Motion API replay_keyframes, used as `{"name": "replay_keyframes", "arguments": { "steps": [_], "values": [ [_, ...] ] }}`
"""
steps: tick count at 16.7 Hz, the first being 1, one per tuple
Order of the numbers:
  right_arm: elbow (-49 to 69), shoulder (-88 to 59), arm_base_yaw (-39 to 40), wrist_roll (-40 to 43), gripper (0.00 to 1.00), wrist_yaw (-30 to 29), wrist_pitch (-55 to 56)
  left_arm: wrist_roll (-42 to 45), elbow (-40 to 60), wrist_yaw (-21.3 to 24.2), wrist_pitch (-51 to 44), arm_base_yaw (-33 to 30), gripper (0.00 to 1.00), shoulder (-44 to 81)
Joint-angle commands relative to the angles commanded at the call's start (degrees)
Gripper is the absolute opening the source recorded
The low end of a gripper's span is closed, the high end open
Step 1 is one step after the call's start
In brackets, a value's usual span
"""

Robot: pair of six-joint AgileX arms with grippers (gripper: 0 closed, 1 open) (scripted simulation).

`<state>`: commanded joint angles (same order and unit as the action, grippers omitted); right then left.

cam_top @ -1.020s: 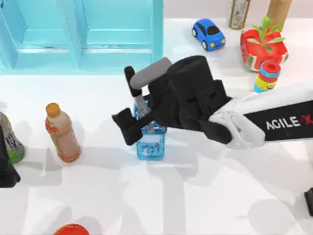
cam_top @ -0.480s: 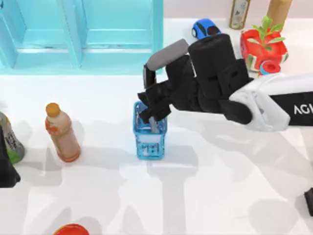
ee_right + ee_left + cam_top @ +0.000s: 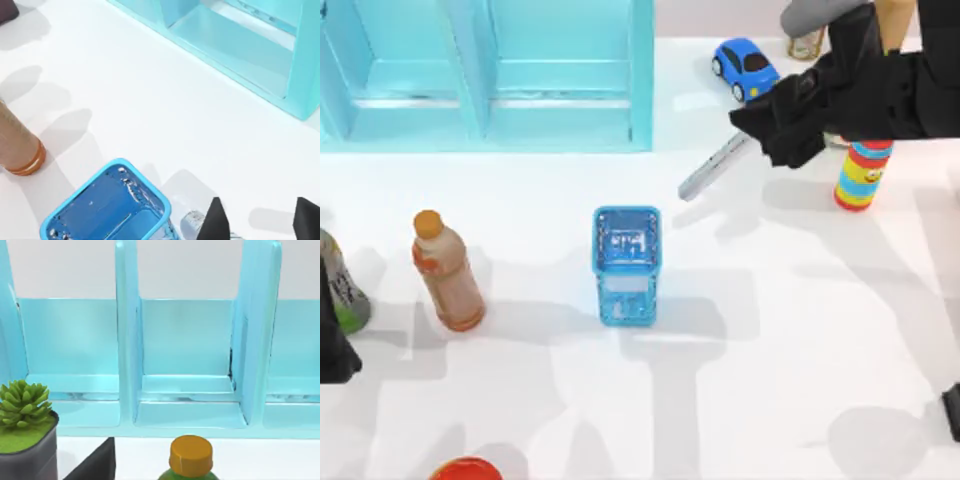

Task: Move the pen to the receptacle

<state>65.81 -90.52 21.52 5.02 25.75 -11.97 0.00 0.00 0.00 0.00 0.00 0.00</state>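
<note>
- Plainly, the task is not yet done; the pen [image 3: 713, 168] is seen outside the receptacle [image 3: 627, 264], well apart from it, toward the far right of the desk [image 3: 770, 380].
- The receptacle, a small clear-blue basket, stands upright near the middle of the desk; nothing that can be made out as the pen is seen inside it in the top view.
- The right claw [image 3: 782, 128] is held over the far right of the desk, just near of the blue toy car [image 3: 747, 68] and left of the striped can [image 3: 860, 175].
- In the right wrist view its fingers [image 3: 216, 221] are seen somewhat apart; the pen is held between them.
- Only the silver-grey barrel of the pen is shown in the top view, slanting out from under the claw toward the receptacle; the capped end is hidden by the claw.
- In the right wrist view a grey rounded end [image 3: 191, 222] is seen just outside one finger, beside the basket rim [image 3: 107, 172]; it is judged to be the pen, held in the claw.
- Left to do, by this judgement: the pen must be carried back over the basket mouth and released into it.
- The left arm [image 3: 332, 355] is parked at the left edge of the desk.
</note>
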Motion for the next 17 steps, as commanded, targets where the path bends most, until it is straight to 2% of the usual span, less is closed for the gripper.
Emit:
{"name": "replay_keyframes", "arguments": {
  "steps": [2,9,12,17],
  "values": [
    [0.06,2.06,-1.66,1.1,0.0,1.43,-2.18,0.0,0.0,0.0,0.0,0.0,1.0,0.0],
    [1.19,1.79,-3.51,2.52,0.0,1.09,-4.34,0.0,0.0,0.0,0.0,0.0,1.0,0.0],
    [4.47,1.98,-10.57,7.36,0.0,-0.51,-11.9,0.0,0.0,0.0,0.0,0.0,1.0,0.0],
    [11.39,4.91,-28.7,19.18,0.0,-4.48,-33.57,0.0,0.0,0.0,0.0,0.0,1.0,0.0]
  ]
}}
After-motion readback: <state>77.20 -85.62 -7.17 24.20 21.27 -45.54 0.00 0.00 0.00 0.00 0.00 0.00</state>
